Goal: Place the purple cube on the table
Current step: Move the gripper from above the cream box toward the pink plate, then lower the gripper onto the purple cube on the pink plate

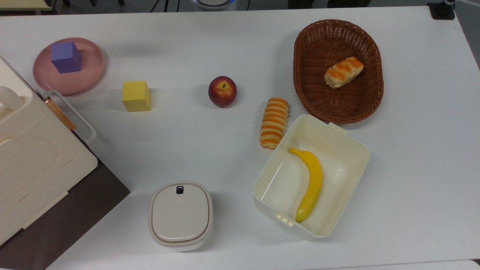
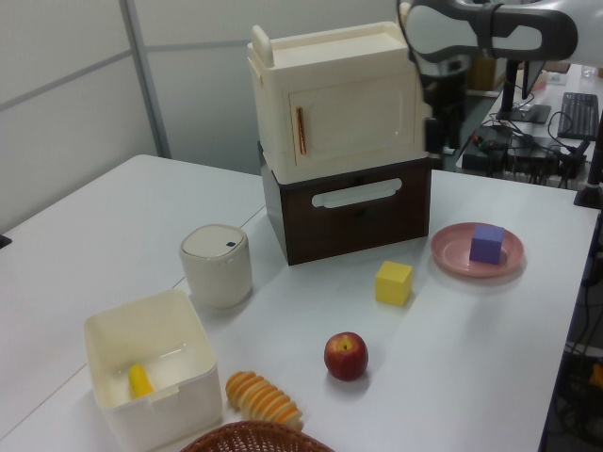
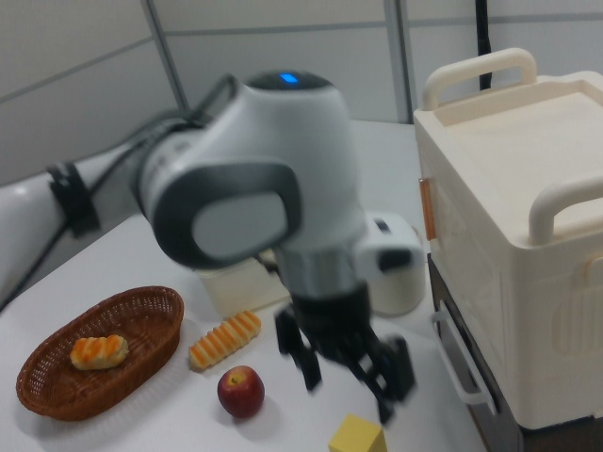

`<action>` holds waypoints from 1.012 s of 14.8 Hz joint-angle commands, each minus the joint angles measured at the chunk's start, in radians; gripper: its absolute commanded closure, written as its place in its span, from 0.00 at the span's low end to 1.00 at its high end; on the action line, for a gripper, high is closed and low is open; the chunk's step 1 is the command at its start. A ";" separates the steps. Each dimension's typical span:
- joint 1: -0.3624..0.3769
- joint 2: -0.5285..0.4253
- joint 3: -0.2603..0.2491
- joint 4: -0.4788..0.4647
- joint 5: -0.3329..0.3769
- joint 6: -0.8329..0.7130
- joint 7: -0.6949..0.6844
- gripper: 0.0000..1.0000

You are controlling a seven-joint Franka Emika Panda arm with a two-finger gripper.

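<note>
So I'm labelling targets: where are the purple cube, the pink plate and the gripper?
purple cube (image 1: 66,57), top view, top face.
pink plate (image 1: 88,73), top view, bare rim.
gripper (image 3: 349,391), right view, between fingertips.
</note>
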 commanded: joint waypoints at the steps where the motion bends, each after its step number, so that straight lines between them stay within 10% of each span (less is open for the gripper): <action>1: -0.128 0.037 0.004 -0.082 0.018 0.069 -0.235 0.00; 15: -0.219 0.275 0.001 -0.185 -0.104 0.344 -0.248 0.00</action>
